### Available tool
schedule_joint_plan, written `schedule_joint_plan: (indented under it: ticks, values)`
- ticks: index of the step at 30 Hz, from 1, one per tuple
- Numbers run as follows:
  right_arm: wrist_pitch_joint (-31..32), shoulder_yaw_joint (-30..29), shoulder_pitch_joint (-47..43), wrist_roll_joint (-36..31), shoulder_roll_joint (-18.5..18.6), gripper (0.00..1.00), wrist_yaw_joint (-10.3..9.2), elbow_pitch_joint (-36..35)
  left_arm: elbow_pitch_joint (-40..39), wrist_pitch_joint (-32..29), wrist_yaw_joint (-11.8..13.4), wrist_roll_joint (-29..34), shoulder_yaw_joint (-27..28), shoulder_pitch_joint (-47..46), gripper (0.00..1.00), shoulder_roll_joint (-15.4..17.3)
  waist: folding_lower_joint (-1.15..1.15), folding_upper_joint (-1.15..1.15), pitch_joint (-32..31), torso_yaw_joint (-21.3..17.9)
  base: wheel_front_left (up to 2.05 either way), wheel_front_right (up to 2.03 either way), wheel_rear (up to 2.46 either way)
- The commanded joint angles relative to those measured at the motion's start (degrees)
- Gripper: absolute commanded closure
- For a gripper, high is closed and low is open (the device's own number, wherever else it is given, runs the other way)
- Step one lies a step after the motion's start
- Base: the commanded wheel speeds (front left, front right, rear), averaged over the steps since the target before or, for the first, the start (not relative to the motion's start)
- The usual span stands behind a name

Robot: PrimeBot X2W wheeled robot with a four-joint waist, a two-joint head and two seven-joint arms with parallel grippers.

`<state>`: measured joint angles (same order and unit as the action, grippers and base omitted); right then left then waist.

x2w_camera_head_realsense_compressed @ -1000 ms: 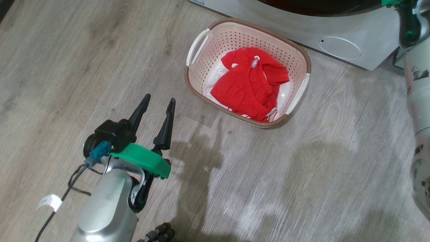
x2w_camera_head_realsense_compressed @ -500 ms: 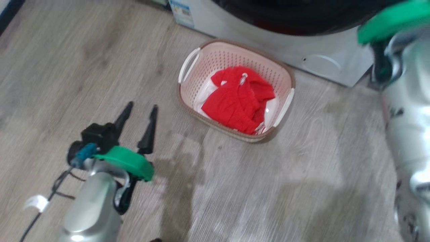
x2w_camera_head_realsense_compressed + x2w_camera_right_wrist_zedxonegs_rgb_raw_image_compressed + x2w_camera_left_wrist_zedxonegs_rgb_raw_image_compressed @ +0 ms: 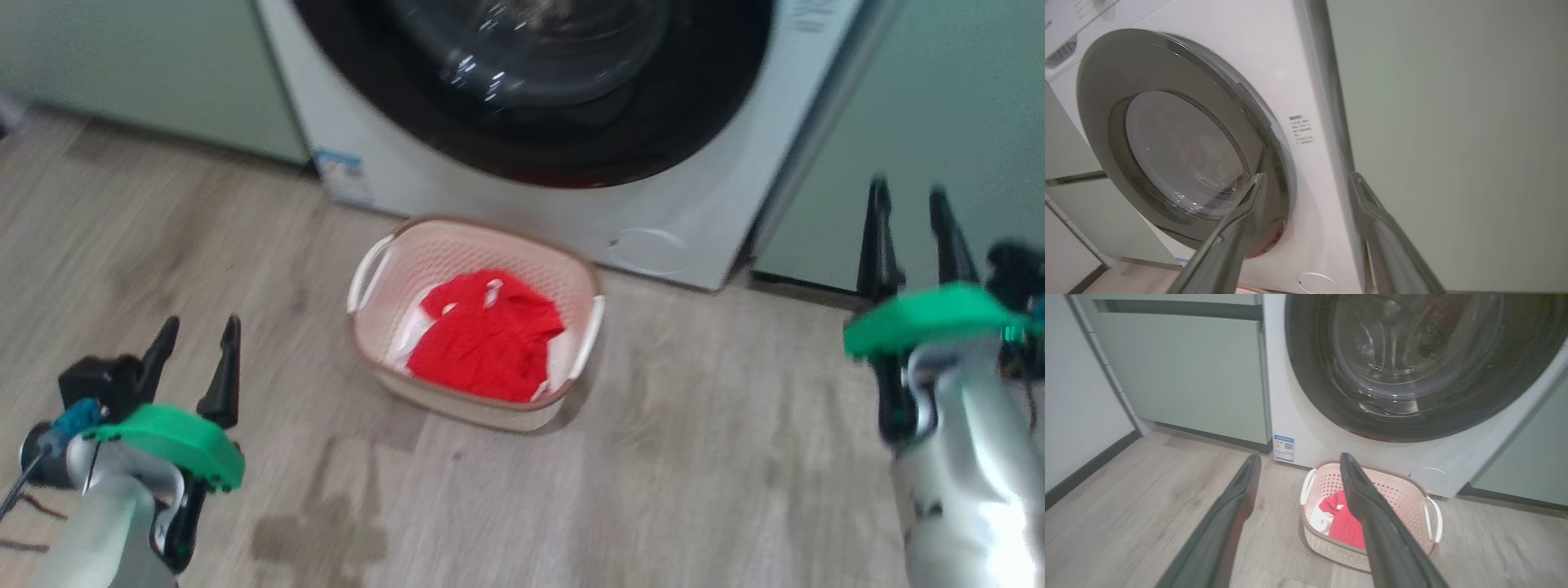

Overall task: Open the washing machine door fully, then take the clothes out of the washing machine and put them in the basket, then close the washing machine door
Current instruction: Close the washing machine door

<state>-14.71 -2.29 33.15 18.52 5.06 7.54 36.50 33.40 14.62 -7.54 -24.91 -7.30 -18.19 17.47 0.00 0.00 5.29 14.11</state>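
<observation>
The washing machine [image 3: 392, 163] fills the top of the head view, and the washing machine door [image 3: 694, 106] lies shut against its front, black rim and clear window showing. On the floor before it stands the basket [image 3: 457, 224] with the red clothes [image 3: 482, 339] inside. My left gripper [image 3: 200, 327] is open and empty at the lower left, well apart from the basket. Off to the right, my right gripper [image 3: 908, 189] is open and empty beside the machine's right edge. The left wrist view looks past its gripper [image 3: 1299, 457] at the basket [image 3: 1392, 471], clothes [image 3: 1345, 526] and door [image 3: 1404, 367]. The right gripper [image 3: 1308, 176] faces the door [image 3: 1180, 151].
Pale green cabinets [image 3: 147, 73] flank the machine on both sides, one panel close behind the right gripper [image 3: 1453, 122]. A blue sticker [image 3: 1284, 448] marks the machine's lower left corner. Wood floor [image 3: 694, 457] spreads around the basket. A wall with dark skirting [image 3: 1086, 469] runs along the left.
The head camera has tilted up, so the whole picture shifted and the door came into view. My right arm has drawn back to the right, its fingers now apart. The left gripper stays open.
</observation>
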Motion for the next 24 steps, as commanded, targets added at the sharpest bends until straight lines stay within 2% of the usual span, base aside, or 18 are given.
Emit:
schedule_joint_plan:
  ticks: [1, 8, 12, 13, 16, 24]
  values:
    - [-0.29, 0.24, -2.39, -1.19, -1.33, 0.0, -0.05, -3.29, -1.01, 0.38, 0.05, -0.01, 2.23, -1.24, 0.0, 2.5, 0.0, 0.0, -4.48, -5.45, 0.0, 0.0, 0.0]
    - [-0.29, -1.19, -13.07, -4.05, -2.06, 0.0, -0.05, -10.97, -1.88, 0.38, 0.05, -0.49, 1.8, 0.86, 0.0, 3.48, 0.0, 0.0, -6.59, -10.38, 0.0, 0.0, 0.0]
    - [-0.29, -1.23, -17.26, -4.76, -2.13, 0.0, -0.05, -14.58, -2.45, 0.38, 0.05, -1.0, 2.36, 1.86, 0.0, 2.86, 0.0, 0.0, -7.22, -11.96, 0.0, 0.0, 0.0]
    - [-0.29, -1.03, -20.09, -5.56, -2.15, 0.0, -0.05, -17.93, -2.55, 0.38, 0.05, -0.7, 2.11, 2.46, 0.0, 2.4, 0.0, 0.0, -7.69, -12.69, 0.0, 0.0, 0.0]
    - [-0.29, -0.04, -24.21, -5.58, -2.16, 0.0, -0.05, -21.3, -2.49, 0.38, 0.05, -1.0, 2.99, 3.15, 0.0, 1.62, 0.0, 0.0, -8.33, -13.65, 0.0, 0.0, 0.0]
    - [-0.29, -0.72, -29.93, -4.71, -2.17, 0.0, -0.05, -23.59, -2.29, 0.38, 0.05, 2.1, 3.52, 4.72, 0.0, 0.25, 0.0, 0.0, -9.65, -15.34, 0.0, 0.0, 0.0]
